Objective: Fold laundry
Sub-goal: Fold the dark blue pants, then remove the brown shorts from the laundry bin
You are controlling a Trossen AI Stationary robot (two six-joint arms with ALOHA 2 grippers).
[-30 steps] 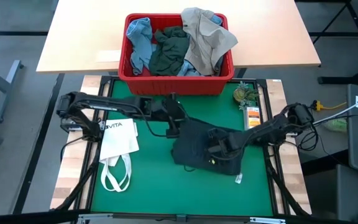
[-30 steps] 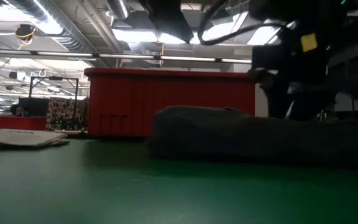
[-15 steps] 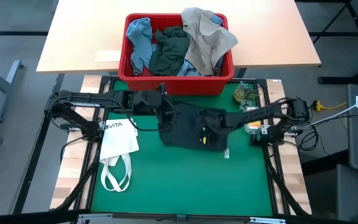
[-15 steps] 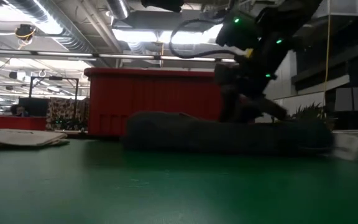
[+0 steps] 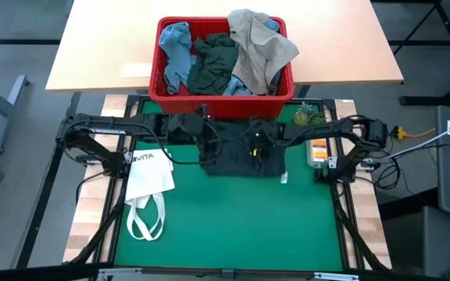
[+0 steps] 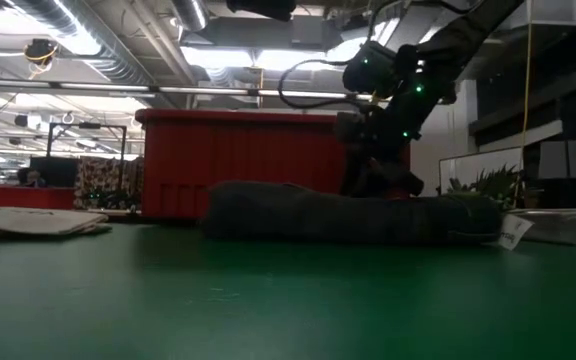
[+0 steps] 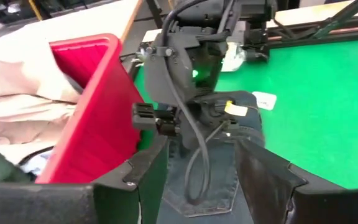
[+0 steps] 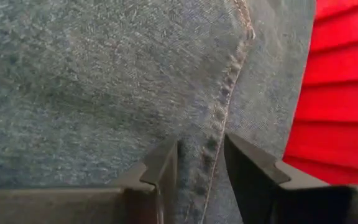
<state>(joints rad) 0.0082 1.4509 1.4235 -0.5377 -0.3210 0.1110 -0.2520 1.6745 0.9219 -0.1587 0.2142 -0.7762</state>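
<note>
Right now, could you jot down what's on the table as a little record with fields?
Being handled: dark jeans, folded up on the green mat beside the red bin
Left tool: at the jeans' left end
Right tool: open over a denim seam
In bin: blue, green and beige clothes
Also there: white tote bag

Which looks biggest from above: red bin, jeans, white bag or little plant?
1. Red bin
2. Jeans and white bag look about alike
3. Little plant
</note>
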